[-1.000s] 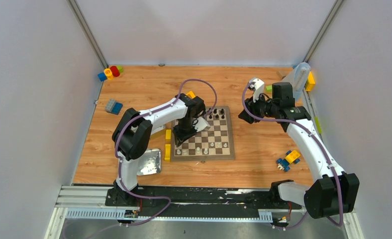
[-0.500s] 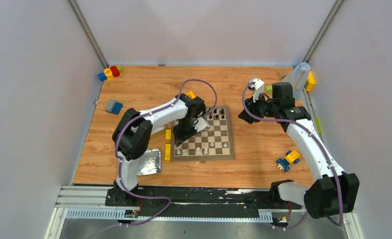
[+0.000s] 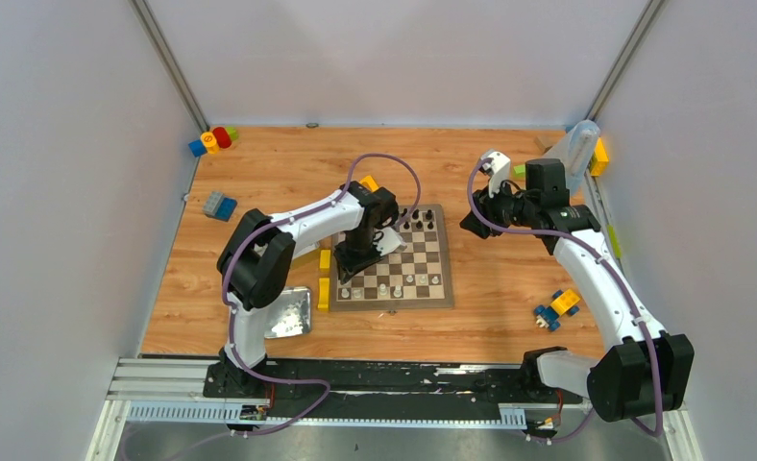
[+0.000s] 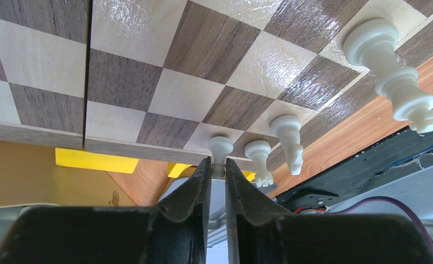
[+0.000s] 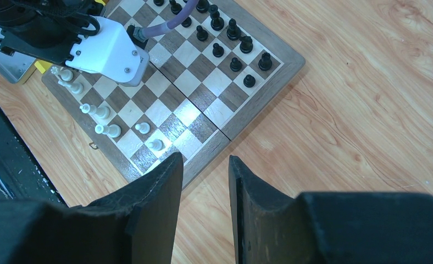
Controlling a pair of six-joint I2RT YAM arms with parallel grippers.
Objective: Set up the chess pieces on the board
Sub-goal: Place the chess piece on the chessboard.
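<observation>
A white pawn (image 4: 221, 147) stands on the edge row of the board (image 4: 200, 49), its stem between the tips of my left gripper (image 4: 217, 166). The jaws sit narrowly apart on either side, and I cannot tell whether they press it. Three more white pieces (image 4: 287, 132) stand just to its right. A yellow block (image 4: 96, 160) lies beyond the board's edge, leftward. My right gripper (image 5: 206, 165) hovers open and empty above the table just right of the board, with black pieces (image 5: 225, 30) ahead.
</observation>
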